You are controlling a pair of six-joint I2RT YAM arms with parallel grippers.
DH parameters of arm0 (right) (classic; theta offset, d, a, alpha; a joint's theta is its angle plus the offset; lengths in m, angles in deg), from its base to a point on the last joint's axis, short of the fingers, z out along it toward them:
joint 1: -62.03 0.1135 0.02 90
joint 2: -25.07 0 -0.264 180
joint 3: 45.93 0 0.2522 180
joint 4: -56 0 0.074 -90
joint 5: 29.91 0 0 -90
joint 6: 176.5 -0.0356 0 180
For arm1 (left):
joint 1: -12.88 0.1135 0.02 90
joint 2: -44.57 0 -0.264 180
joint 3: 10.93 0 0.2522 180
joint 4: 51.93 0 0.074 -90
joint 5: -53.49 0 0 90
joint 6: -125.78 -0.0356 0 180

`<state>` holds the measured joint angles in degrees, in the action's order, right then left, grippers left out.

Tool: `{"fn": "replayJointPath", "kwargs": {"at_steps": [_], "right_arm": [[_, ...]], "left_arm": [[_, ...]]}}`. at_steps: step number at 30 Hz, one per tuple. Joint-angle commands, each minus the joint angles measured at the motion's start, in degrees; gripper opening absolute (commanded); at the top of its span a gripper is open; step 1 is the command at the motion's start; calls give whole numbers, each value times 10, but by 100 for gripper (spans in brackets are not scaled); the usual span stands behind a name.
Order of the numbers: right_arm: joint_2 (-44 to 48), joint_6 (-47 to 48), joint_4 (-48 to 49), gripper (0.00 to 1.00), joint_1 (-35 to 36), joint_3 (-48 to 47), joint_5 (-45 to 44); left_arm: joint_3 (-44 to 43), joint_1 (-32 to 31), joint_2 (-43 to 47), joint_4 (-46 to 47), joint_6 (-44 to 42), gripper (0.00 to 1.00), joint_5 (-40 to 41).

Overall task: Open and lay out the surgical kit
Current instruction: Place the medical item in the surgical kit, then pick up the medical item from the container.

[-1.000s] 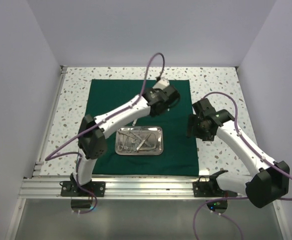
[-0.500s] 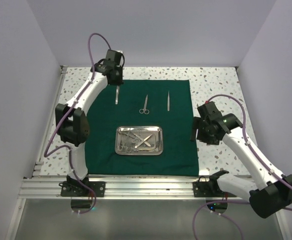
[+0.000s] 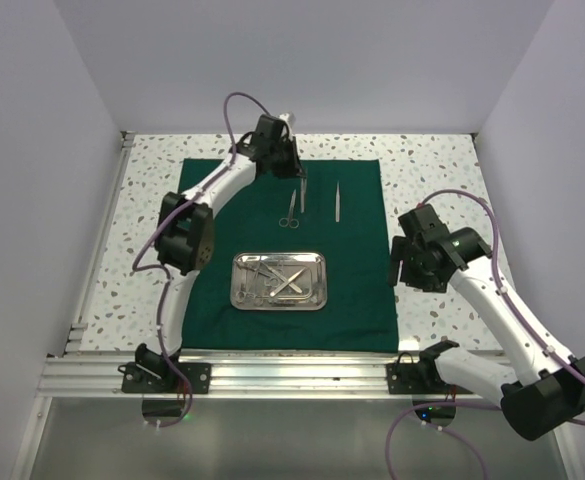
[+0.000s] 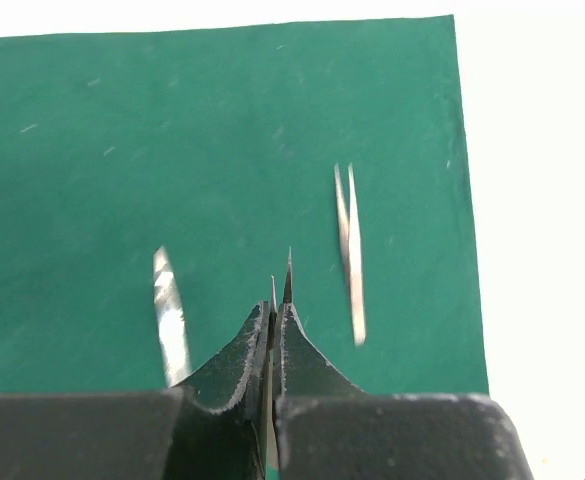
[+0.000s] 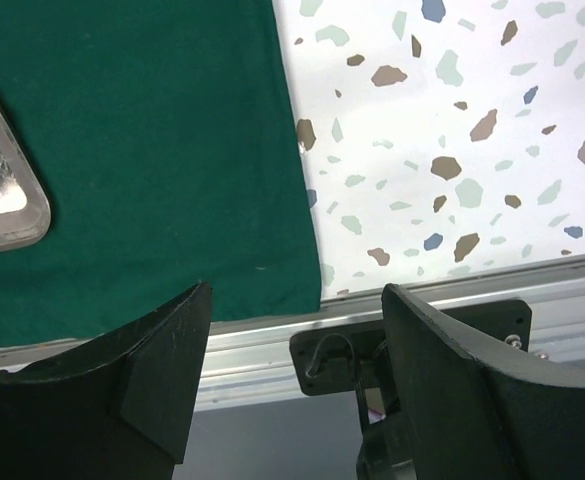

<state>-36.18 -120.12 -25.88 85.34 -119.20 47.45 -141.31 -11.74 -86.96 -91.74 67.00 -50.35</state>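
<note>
The dark green cloth [image 3: 212,200] lies spread flat on the table. The steel tray [image 3: 317,262] sits at its middle near part with several silver instruments in it. Scissors-like forceps [image 3: 289,211] and tweezers [image 3: 338,201] lie on the far part of the cloth. My left gripper [image 3: 299,176] is over the far middle of the cloth, shut on a slim silver instrument [image 3: 302,195] between those two. In the left wrist view the gripper [image 4: 278,310] pinches the instrument [image 4: 288,278], with the tweezers [image 4: 350,255] to the right and the forceps [image 4: 170,315] to the left. My right gripper [image 3: 396,268] is open and empty at the cloth's right edge.
The speckled table [image 3: 442,170] shows around the cloth. The right wrist view has the open gripper [image 5: 292,330] above the cloth's near right corner [image 5: 272,250], a tray corner [image 5: 7,200] and the aluminium rail [image 5: 262,345]. White walls enclose the sides.
My left gripper has swung right from the cloth's far left corner to its far middle, carrying the slim instrument. The right arm has barely moved.
</note>
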Motion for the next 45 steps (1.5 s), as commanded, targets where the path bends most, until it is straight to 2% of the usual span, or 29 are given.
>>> {"fn": "replayJointPath", "kwargs": {"at_steps": [1,5,10,11,15,16,17,18,22,25,28,31,32,34,35,38,41,45], "right_arm": [[18,-1,-29,73,2,-18,-20],[27,-1,-35,73,2,-14,-23],[25,3,-40,73,2,-20,-28],[25,4,-40,73,2,-22,-29],[21,4,-38,74,2,-22,-34],[19,4,-35,74,2,-21,-33],[17,4,-35,74,2,-21,-31],[17,4,-33,73,2,-20,-31],[13,-4,-20,74,2,-17,-25],[14,-6,-14,74,2,-17,-21],[17,-11,-9,74,2,-15,-20],[18,-14,-1,74,2,-9,-17],[18,-14,2,74,2,-7,-15],[16,-16,10,74,2,-3,-11],[15,-18,12,74,2,-2,-8],[8,-21,21,73,2,-2,-5],[3,-23,28,73,2,-3,2],[0,-25,33,73,2,-3,7]], "left_arm": [[-65,-17,-38,66,58,0,-14],[-113,-37,-96,82,91,0,-8],[-136,-55,-123,99,113,0,5],[-138,-59,-130,99,121,4,4],[-138,-63,-134,97,132,53,-1],[-138,-63,-129,93,129,63,0],[-136,-63,-124,91,128,63,1],[-135,-63,-118,89,125,72,0],[-135,-61,-74,57,98,74,14],[-114,-61,-18,17,45,70,29],[-43,-62,49,-32,-29,67,48],[73,-76,120,-72,-134,65,90],[140,-87,153,-78,-149,65,101],[209,-104,188,-81,-177,65,133],[269,-110,220,-82,-182,65,137],[362,-123,273,-79,-189,62,167],[415,-133,313,-78,-189,61,171],[443,-155,343,-81,-195,61,178]]}}
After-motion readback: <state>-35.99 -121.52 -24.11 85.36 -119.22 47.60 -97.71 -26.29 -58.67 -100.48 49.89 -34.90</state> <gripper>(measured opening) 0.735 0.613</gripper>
